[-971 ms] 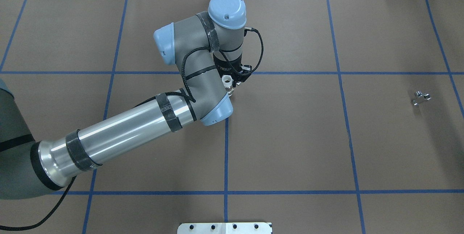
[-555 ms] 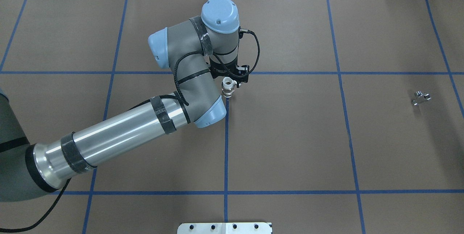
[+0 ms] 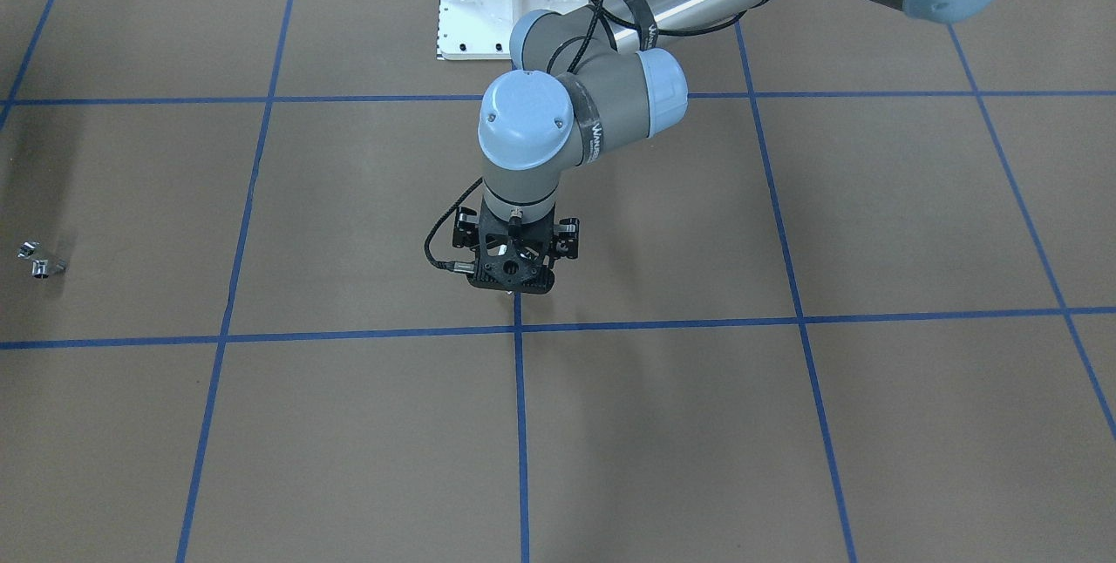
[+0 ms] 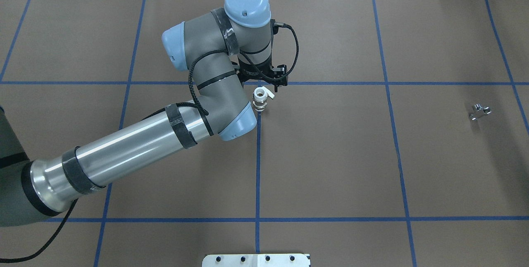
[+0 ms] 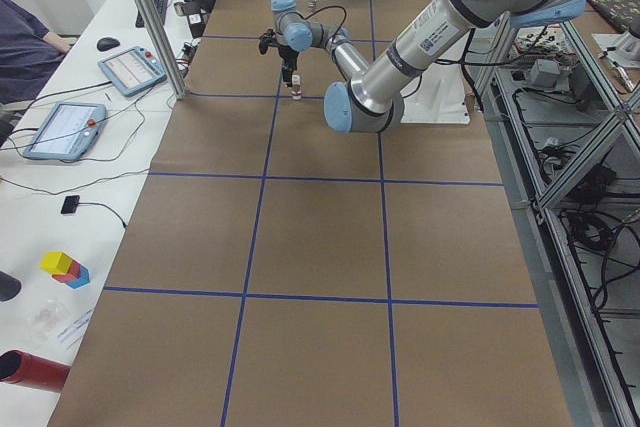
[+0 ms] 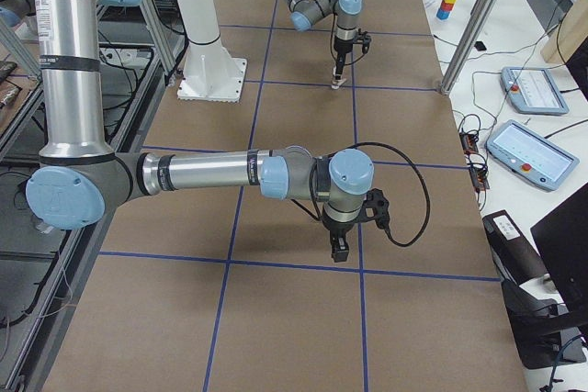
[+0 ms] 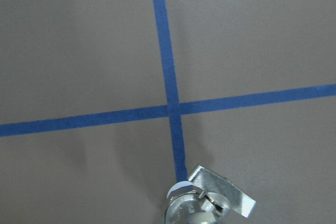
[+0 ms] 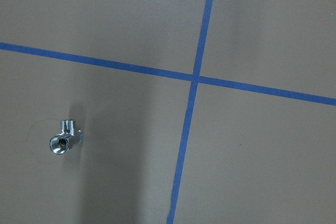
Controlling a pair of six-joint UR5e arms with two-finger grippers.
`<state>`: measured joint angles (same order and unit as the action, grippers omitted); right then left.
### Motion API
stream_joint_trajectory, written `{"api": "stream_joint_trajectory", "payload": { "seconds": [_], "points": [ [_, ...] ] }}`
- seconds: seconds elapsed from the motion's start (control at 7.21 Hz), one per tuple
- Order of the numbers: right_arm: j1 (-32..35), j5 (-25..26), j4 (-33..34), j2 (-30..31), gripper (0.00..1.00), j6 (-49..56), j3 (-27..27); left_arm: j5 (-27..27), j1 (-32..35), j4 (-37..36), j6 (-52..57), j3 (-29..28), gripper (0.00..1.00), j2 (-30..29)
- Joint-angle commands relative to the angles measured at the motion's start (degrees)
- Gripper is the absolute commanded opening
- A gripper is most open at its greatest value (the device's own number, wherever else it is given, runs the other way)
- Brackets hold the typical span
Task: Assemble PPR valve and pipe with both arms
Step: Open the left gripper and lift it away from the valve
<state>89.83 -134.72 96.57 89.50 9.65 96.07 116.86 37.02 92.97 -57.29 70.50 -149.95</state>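
Left hand: fingers open, holding nothing | right hand: fingers unclear, we cannot tell released or clenched | PPR valve upright on desk, on blue tape near its crossing, cut off in left wrist view, masked by hand from front | pipe far right, well apart.

Left arm and right arm both reach out, wrists pointing down.

Pipe well right of valve
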Motion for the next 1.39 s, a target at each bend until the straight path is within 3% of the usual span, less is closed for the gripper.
{"api": "stream_joint_trajectory", "payload": {
  "seconds": [0.0,0.28,0.42,0.69,1.25],
  "points": [
    [-0.01,0.07,0.02,-0.29,1.0,0.45,-0.01,0.39,2.78,-9.78,0.43,11.53,1.0,1.75],
    [-4.63,-0.54,-4.26,-0.9,1.0,-1.64,-0.01,3.97,7.69,-10.79,3.22,23.94,1.0,12.52],
    [-9.19,-0.46,-8.64,-1.6,1.0,-10.44,-0.09,4.34,10.15,-10.79,6.55,26.94,1.0,16.75],
    [-15.19,0.51,-17.08,-1.96,0.99,-22.37,-0.62,4.34,11.93,-10.79,9.83,28.73,1.0,20.13],
    [-20.38,2.6,-23.79,-1.25,0.99,-23.89,-6.24,4.26,11.84,-10.88,9.75,29.0,1.0,20.48]
  ]
}}
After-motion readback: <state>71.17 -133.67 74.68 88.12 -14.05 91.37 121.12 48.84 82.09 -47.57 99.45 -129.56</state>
